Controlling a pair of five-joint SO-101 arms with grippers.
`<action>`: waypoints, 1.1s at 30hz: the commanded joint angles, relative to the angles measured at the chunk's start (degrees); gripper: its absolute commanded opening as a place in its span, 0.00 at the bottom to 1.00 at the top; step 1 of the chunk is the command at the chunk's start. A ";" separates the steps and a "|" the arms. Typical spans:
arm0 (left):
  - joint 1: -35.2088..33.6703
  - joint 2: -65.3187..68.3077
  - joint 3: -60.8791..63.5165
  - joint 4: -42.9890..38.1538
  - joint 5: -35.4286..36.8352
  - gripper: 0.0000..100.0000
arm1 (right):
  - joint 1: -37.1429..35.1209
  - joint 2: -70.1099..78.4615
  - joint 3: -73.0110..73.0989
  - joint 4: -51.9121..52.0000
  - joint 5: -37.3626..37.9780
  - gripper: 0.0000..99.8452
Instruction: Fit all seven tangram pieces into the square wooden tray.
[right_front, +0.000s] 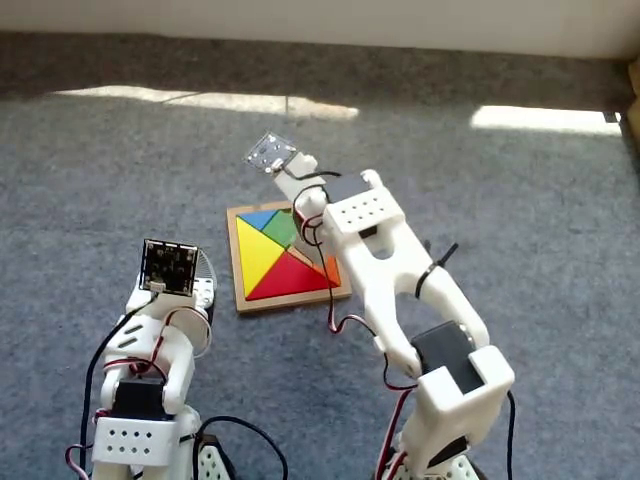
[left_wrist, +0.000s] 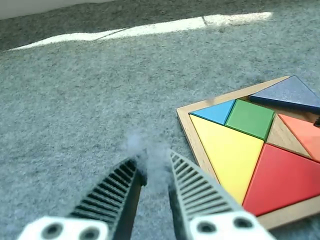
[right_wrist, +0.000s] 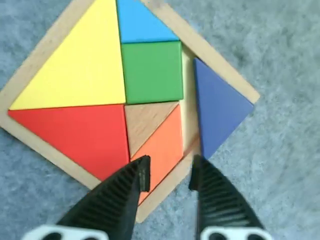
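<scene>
The square wooden tray lies on grey carpet. It holds a yellow triangle, a red triangle, a light blue triangle, a green square and an orange parallelogram. A bare wooden triangle shows between them. A dark blue triangle lies askew at the tray's corner, resting on the rim. My right gripper hangs open over the orange parallelogram and the rim, holding nothing. Left of the tray, my left gripper sits low over carpet, slightly open.
Grey carpet surrounds the tray on all sides. The right arm covers the tray's right side in the high view. The left arm stands a little left of the tray. A pale wall base runs along the far edge.
</scene>
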 joint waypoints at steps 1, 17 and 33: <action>-0.31 -1.10 1.63 0.09 -0.44 0.08 | 0.31 -5.41 -3.21 0.84 0.18 0.01; -0.40 -1.10 1.63 0.18 -0.44 0.08 | 7.69 -21.14 26.86 -32.92 -15.47 0.01; -0.40 -1.10 1.63 0.18 -0.44 0.08 | 9.01 -5.05 29.05 -52.26 -16.00 0.01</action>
